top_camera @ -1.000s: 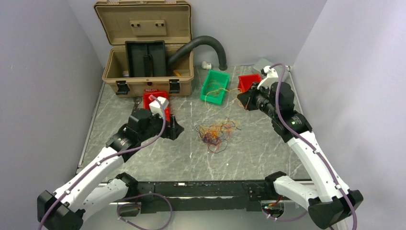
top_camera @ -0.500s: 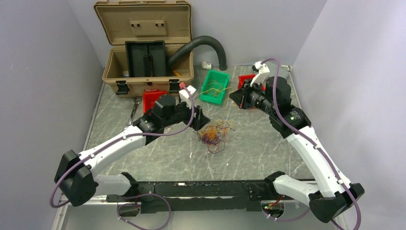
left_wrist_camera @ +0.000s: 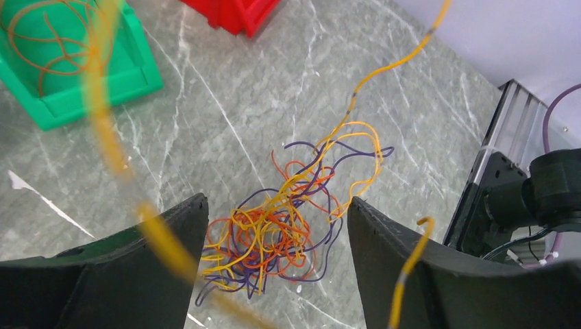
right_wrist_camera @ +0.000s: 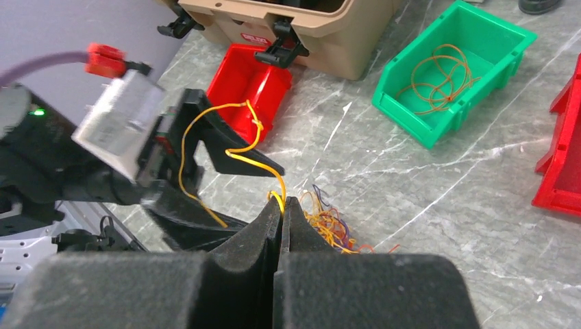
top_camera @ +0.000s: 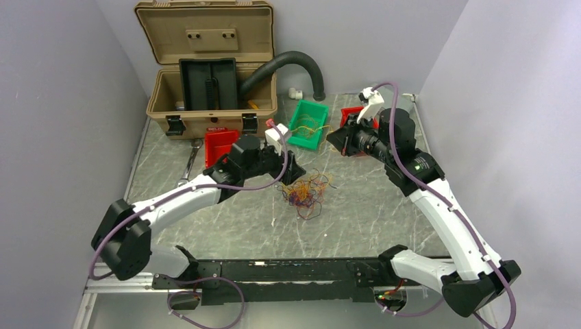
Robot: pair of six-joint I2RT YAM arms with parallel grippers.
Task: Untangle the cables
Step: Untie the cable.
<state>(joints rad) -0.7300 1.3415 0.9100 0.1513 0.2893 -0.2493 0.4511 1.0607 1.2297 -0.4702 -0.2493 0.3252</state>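
Right wrist: right gripper (right_wrist_camera: 281, 205) pinches one yellow cable (right_wrist_camera: 236, 154), bin (right_wrist_camera: 401, 122) at one o'clock holds orange cable (right_wrist_camera: 438, 75), left gripper (left_wrist_camera: 274, 202) gapes over unsorted knot (left_wrist_camera: 270, 236).

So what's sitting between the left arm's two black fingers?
The tangle of cables, orange, yellow and purple, on the table, framed by the open left gripper. The left wrist view shows it.

Both white arms (top_camera: 175, 204) carry black joints (top_camera: 127, 240) and purple cables (right_wrist_camera: 41, 66); the left pincer (left_wrist_camera: 275, 209) is matte black.
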